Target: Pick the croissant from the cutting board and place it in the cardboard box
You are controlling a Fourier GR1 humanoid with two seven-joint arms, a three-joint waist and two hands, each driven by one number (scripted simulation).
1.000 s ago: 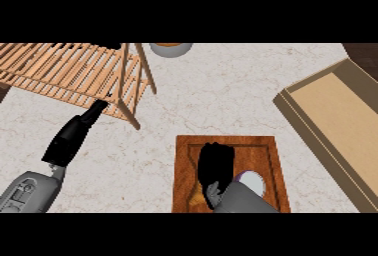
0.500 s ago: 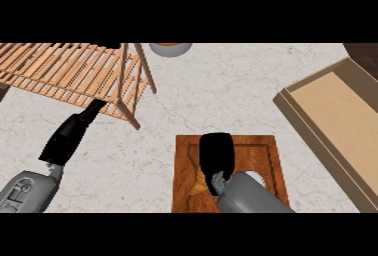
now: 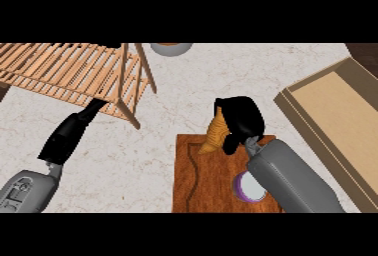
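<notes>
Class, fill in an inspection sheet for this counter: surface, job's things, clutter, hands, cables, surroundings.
Surface: pale speckled counter.
Job's things: croissant at the far edge of the cutting board, in the right hand; cardboard box at right, visible part bare.
Clutter: wooden rack far left; grey bowl at far edge; purple-rimmed dish on the board, partly under the right forearm.
Hands: right hand curled round the croissant; left hand open, beside the rack.
Cables: nothing seen.
Surroundings: dark brown floor past the counter.

right robot hand (image 3: 240, 120) curled round croissant (image 3: 213, 136), over cutting board (image 3: 201, 186) far edge
</notes>
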